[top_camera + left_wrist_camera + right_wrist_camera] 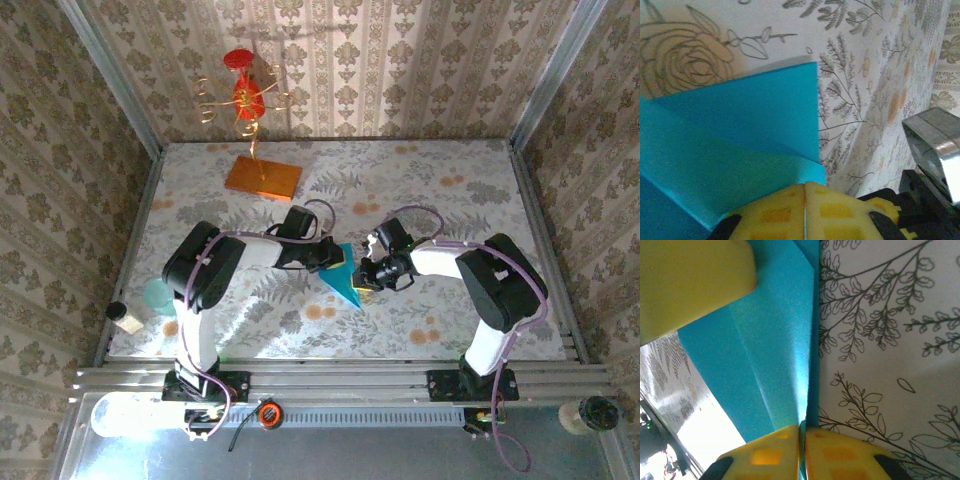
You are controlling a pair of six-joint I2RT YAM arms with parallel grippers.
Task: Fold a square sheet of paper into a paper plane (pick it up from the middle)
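Late folding stage: the paper plane (pixel 341 278), already a creased, pointed triangle, sits mid-worktop (pixel 440 200) between the arms. Left gripper (pixel 805 187) is over the paper and right gripper (pixel 802 430) pinches an edge — final creases and release apparently remain.

The paper plane (pixel 343 281) is found near the middle of the table (pixel 470 190). The left gripper is over it, and it is pinched at its right edge by the right gripper (pixel 362 281), so that the 2 are faced toward each other across it. Behind the paper plane and to its left, a rectangular slab (pixel 263 177) is laid flat on the table, and a wire ornament (pixel 245 92) is stood on that slab, farther back still.
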